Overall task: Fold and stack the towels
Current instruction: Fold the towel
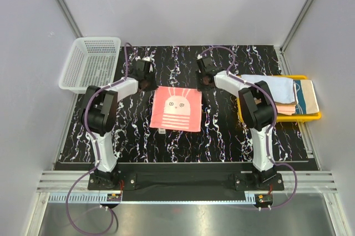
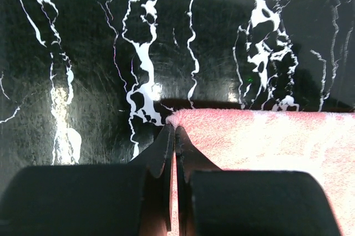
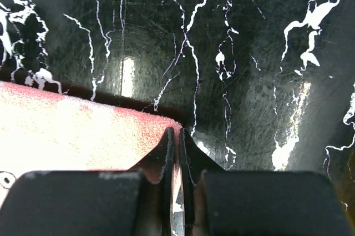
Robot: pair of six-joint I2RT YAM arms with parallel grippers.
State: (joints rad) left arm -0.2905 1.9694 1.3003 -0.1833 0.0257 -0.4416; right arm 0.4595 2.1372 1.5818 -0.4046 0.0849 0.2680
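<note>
Pink towel (image 1: 176,108) w/ a white bunny face and white stripes lies spread flat at the centre of the black, white-veined desk (image 1: 127,136), btwn the two arms. L pincer (image 1: 147,84) sits at the towel's far-left corner. In the L wrist view its fingers (image 2: 161,152) are pressed together w/ only a hairline gap, tips right on the pink corner (image 2: 249,136), so it's pinching the cloth. A dark shadow band runs along the towel's far edge there, so that edge looks slightly off the desk. R pincer (image 1: 204,83) is at the far-right corner. In the R wrist view it's (image 3: 173,131) likewise squeezed together on the tip of the towel corner (image 3: 83,125), same shadow strip under the edge. Both arms reach inward from their bases at the near edge, roughly mirrored. Off to the R, a yellow tray (image 1: 299,117) holds a stack of folded towels: light blue-white one (image 1: 266,86) on top, peach one (image 1: 284,105) under it, teal-and-cream one (image 1: 304,96) showing at the R side. White mesh basket (image 1: 83,78) sits at the far-left corner of the desk, well apart from the pink towel.
</note>
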